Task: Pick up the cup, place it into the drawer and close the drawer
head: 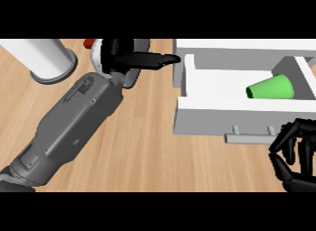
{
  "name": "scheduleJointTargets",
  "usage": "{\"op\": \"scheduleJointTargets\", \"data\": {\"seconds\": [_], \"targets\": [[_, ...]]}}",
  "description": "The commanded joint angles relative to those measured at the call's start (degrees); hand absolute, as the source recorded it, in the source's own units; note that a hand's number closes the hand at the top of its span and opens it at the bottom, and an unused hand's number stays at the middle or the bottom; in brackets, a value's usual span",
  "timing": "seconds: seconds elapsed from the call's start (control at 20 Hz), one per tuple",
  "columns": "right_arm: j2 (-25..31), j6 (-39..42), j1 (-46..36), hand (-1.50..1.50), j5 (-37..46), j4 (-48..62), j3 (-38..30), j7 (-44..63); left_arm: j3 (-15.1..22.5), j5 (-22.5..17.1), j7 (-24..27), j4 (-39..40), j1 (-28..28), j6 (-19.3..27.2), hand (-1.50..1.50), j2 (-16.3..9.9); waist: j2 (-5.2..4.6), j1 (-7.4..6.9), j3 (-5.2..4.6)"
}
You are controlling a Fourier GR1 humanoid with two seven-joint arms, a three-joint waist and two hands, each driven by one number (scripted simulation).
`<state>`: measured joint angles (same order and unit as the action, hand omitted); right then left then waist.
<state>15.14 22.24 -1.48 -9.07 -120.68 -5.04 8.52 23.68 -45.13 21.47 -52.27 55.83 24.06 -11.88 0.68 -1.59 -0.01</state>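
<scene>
Progress: the small green conical plastic cup [272, 87] already lies inside the open white box-shaped drawer [187, 76], tipped on its side with its narrow base facing left and its wide mouth toward the drawer's right wall. The pick and the placement therefore appear complete. What remains, by my judgement, is the closing: the drawer stands pulled out from its white cabinet [247, 45], its front panel and grey bar handle [250, 138] toward the near edge of the light wooden counter [154, 153].

Right hand [300, 151]: shown at the lower right, just in front of the drawer's front panel. Its black fingers are bent downward in a loose claw and hold nothing; the fingertips sit close by the right end of the handle, though I cannot tell whether they touch it. The cup is well apart from this hand, behind the front panel.

Left hand [144, 59]: extended across the counter on its grey forearm, fingers pointing to the top of the picture and thumb pointing right toward the drawer's left wall, near it but seemingly short of contact. They look fairly straight and carry nothing. The cup lies across the drawer's interior from them.

Other items: a white upright cylinder [44, 61] stands at the upper left, clear of the work.
</scene>
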Motion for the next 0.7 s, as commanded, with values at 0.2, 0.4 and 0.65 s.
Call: {"op": "scheduleJointTargets", "data": {"seconds": [0.2,0.4,0.65], "targets": [[0.4,0.4,-0.2,1.5,8.4,5.5,1.9,-2.2,-2.6,-0.5,-4.7,-19.5,-17.2,-0.3,-1.5,-10.4,-0.41,0.46,0.02],[-1.9,-3.7,-3.2,1.5,19.7,8.8,8.0,-3.1,-3.1,-1.7,-5.0,-29.2,-26.9,-1.9,-1.5,-13.2,-0.41,-0.41,0.01],[5.8,-1.1,-5.2,1.5,31.8,10.6,11.8,-8.6,-5.5,-2.7,-3.2,-31.0,-32.5,-7.4,-1.5,-17.1,-0.57,-0.5,-0.01]]}}
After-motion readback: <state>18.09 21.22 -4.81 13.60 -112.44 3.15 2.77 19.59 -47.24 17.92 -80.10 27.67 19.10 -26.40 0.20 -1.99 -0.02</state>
